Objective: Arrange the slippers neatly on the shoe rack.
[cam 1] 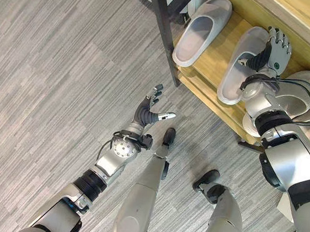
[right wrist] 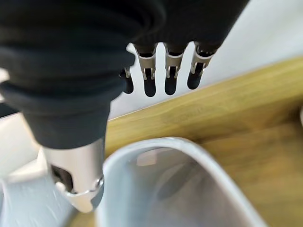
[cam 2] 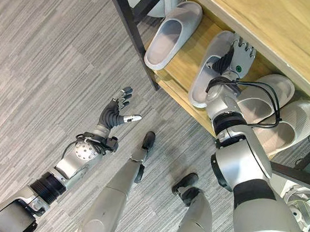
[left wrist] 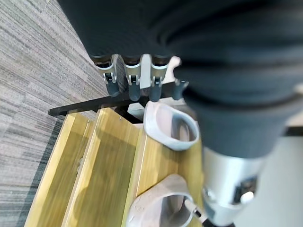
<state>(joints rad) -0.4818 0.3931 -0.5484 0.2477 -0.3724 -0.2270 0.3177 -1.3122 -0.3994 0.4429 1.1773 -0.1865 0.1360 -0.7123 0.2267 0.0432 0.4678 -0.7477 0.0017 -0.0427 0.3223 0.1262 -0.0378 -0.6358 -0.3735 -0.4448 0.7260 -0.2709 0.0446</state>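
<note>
Several pale grey slippers lie on the lower wooden shelf of the shoe rack [cam 1: 216, 55]. The leftmost slipper [cam 1: 201, 31] rests at an angle by the black frame post. My right hand [cam 1: 276, 50] is open, fingers [right wrist: 170, 71] straight, over the far end of the second slipper [cam 1: 239, 66], whose rim [right wrist: 180, 161] shows just below the palm. Two more slippers [cam 2: 265, 97] [cam 2: 287, 127] lie side by side to the right of that arm. My left hand [cam 1: 147, 112] hangs open above the floor, in front of the rack and apart from it.
A black frame post [cam 1: 165, 23] stands at the rack's left corner. An upper wooden shelf [cam 1: 298, 20] overhangs the slippers. Grey plank floor [cam 1: 54, 72] spreads to the left. In the left wrist view the leftmost slipper [left wrist: 170, 125] lies past my fingers [left wrist: 132, 80].
</note>
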